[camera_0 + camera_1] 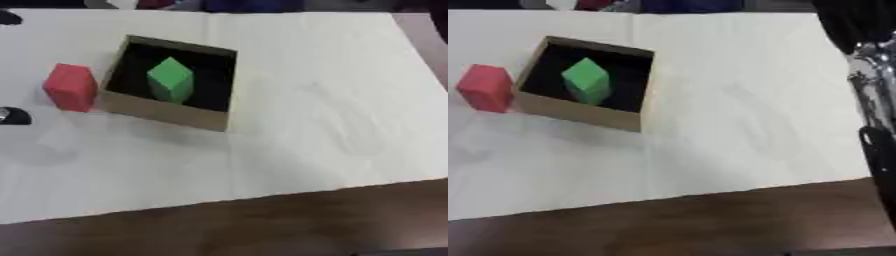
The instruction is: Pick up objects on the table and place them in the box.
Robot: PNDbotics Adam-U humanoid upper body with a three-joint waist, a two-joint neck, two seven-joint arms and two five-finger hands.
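A brown cardboard box (166, 113) with a dark inside sits open on the white cloth at the left of the table. Inside it a green block (170, 79) stands tilted. A red block (71, 86) stands on the cloth just left of the box, close to its wall. A small dark part of my left hand (10, 116) shows at the left edge, below the red block and apart from it. My right arm (872, 100), black and silver, runs down the right edge of the right eye view, far from the box.
The white cloth (315, 100) covers most of the table. A dark wooden strip (262, 225) runs along the near edge. Dark shapes line the far edge.
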